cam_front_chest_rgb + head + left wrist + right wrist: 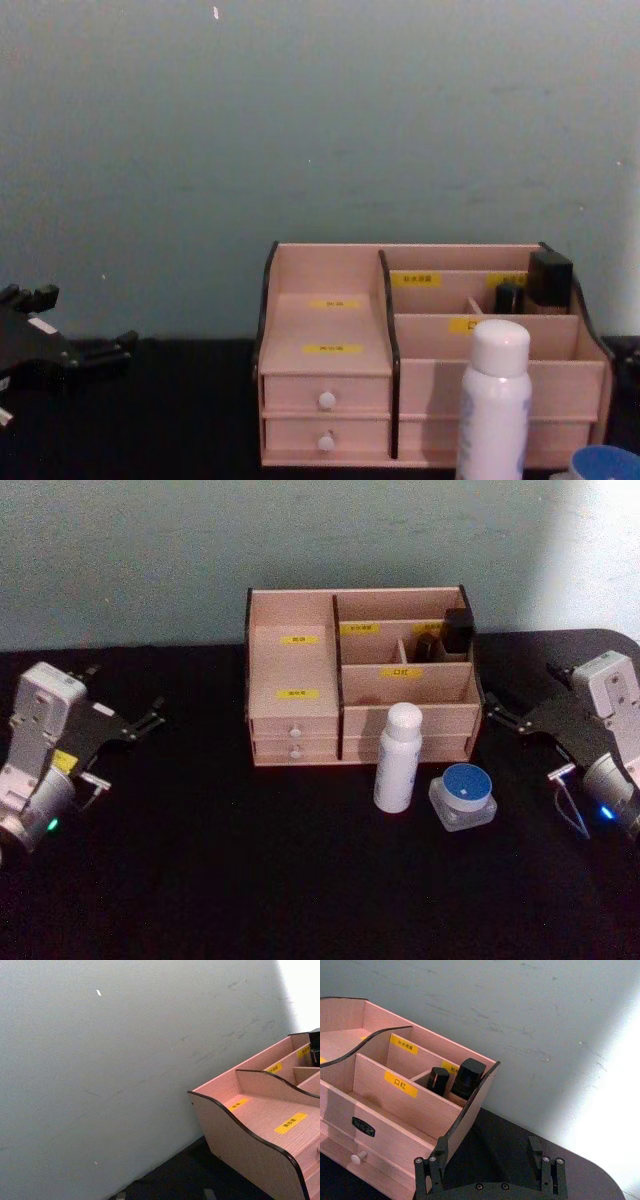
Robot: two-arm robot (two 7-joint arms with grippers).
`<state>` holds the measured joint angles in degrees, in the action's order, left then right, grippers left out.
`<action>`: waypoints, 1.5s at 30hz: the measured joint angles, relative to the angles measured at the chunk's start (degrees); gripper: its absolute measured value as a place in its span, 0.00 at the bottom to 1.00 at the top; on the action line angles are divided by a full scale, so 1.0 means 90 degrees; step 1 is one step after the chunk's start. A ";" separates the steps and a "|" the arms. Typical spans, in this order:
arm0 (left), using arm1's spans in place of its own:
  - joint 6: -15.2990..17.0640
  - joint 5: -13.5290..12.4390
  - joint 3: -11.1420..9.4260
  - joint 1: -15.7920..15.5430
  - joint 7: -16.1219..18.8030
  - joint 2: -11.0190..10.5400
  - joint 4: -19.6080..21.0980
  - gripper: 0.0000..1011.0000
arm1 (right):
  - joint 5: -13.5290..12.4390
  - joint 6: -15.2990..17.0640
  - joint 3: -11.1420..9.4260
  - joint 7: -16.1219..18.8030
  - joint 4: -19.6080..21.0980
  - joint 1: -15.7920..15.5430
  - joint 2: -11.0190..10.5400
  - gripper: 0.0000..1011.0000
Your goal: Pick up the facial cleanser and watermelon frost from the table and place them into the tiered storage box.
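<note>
Black table [250, 880]; teal wall [200, 530] behind; tall black container [458, 630] just beside shorter dark container [428, 647].

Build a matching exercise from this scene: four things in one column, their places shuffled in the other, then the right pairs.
Things
1. white bottle
2. blue-lidded jar
3. tall dark container
4. left hand

Places
A. inside the tiered storage box's back right compartment
B. over the table's left side, away from the box
C. upright on the table, just in front of the box
D. on the table, to the bottle's right

Pairs: 1-C, 2-D, 3-A, 4-B
</note>
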<state>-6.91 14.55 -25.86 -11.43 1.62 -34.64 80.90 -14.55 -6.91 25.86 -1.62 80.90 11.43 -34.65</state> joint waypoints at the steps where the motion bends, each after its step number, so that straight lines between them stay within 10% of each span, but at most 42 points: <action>1: 0.0000 0.0000 0.0000 0.0000 0.0000 0.0000 -0.0001 0.99 | 0.0000 0.0000 0.0000 0.0000 0.0000 0.0000 0.0000 0.99; 26: 0.0000 0.0000 0.0000 0.0000 0.0000 0.0000 -0.0001 0.99 | -0.0073 -0.0001 -0.0255 0.0037 0.0106 -0.0128 0.0001 0.99; 45: 0.0000 0.0000 0.0000 0.0000 0.0000 0.0000 0.0000 0.99 | -0.0611 -0.0005 -0.0843 0.0799 0.1540 -0.1306 -0.0528 0.99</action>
<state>-6.91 14.55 -25.86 -11.43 1.62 -34.65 80.90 -20.05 -6.95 18.28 5.57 94.76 -0.32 -39.40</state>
